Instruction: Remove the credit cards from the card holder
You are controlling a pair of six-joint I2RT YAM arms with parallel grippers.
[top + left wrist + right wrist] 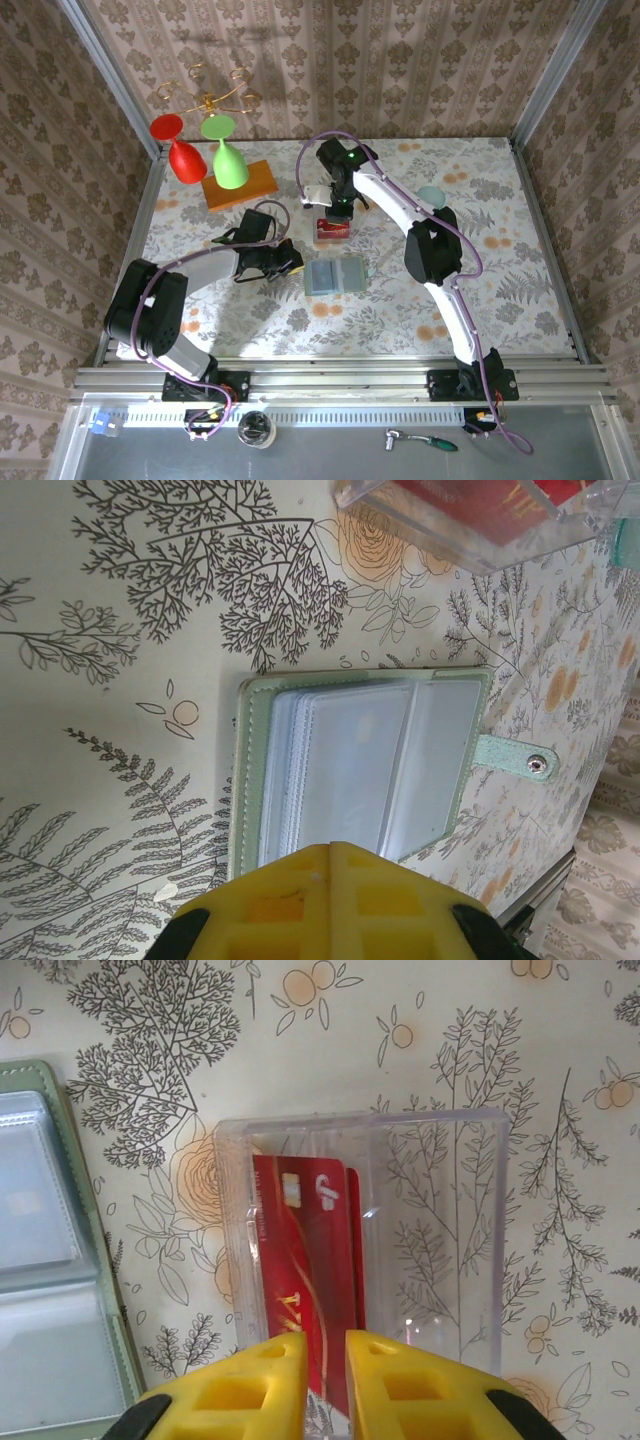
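Note:
The card holder (336, 276) lies open and flat mid-table, a pale green wallet with clear pockets (360, 760); its edge also shows at the left of the right wrist view (40, 1260). My left gripper (288, 265) is shut, its yellow tips (332, 852) over the holder's near edge, most likely pinching it. A red credit card (300, 1250) leans inside a clear plastic box (440, 1240), with a second red edge behind it. My right gripper (325, 1355) hovers over that box (332, 231), jaws a little apart, the card showing through the gap, not gripped.
An orange wooden block (240, 185) sits at the back left with a red glass (182, 155) and a green glass (228, 160) by it and a gold rack (205, 97) behind. A teal cup (430, 195) stands right of the right arm. Patterned walls enclose the table.

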